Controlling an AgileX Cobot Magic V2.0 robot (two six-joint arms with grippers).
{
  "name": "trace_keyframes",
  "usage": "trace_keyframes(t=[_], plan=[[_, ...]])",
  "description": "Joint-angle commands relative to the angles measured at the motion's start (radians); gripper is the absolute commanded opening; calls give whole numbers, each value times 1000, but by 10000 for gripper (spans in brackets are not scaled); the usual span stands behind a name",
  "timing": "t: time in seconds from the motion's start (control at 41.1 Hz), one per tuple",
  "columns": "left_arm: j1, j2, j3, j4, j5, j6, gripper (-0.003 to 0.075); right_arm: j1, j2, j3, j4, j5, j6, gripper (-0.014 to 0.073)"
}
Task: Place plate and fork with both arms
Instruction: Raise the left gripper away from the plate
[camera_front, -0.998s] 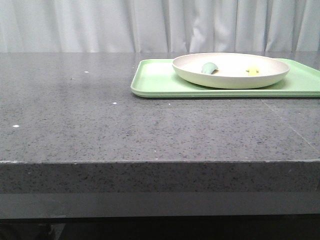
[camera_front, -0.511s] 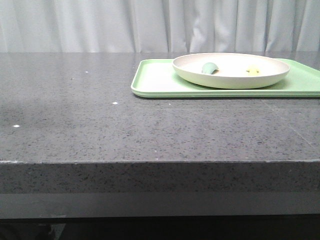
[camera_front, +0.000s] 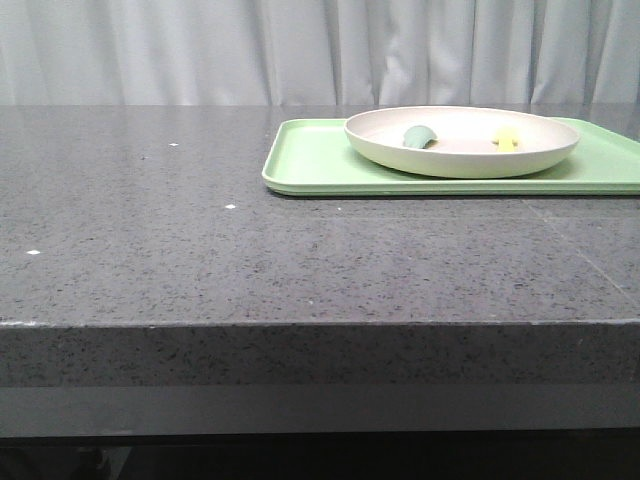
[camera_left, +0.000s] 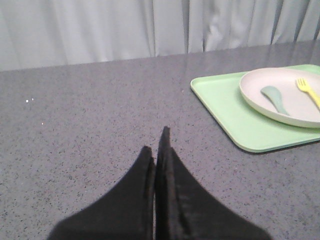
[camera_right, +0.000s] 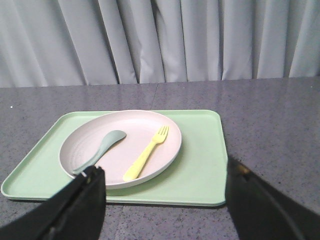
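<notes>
The cream plate (camera_front: 462, 140) sits on a light-green tray (camera_front: 310, 165) at the back right of the table. It also shows in the left wrist view (camera_left: 285, 102) and the right wrist view (camera_right: 150, 127). The pale-yellow fork (camera_right: 146, 153) lies in the plate, seen also in the front view (camera_front: 507, 140) and the left wrist view (camera_left: 308, 91). My left gripper (camera_left: 156, 140) is shut and empty over bare table, well left of the tray. My right gripper (camera_right: 165, 172) is open wide and empty, near the tray's near edge. Neither arm shows in the front view.
A grey-green spoon (camera_right: 100, 149) lies in the plate beside the fork, also seen in the front view (camera_front: 418, 136). The tray (camera_right: 200, 165) lies on a dark speckled stone table (camera_front: 200, 250). White curtains hang behind the table.
</notes>
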Motion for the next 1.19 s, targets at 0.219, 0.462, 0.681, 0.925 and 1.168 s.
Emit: trace_keyframes(t=[0.219, 0.462, 0.681, 0.925, 1.168], plan=[[0, -232, 53, -23, -162, -11, -18, -3, 80, -60, 7, -105, -6, 520], [0, -233, 66, -23, -163, -11, -18, 0, 368, -259, 25, -8, -6, 520], [0, -233, 71, -23, -163, -11, -18, 107, 638, -466, 56, 137, -6, 520], [0, -233, 71, -23, -163, -11, -18, 174, 912, -736, 56, 287, 2, 488], [0, -233, 71, -23, -163, -11, -18, 174, 1164, -999, -33, 455, 138, 488]])
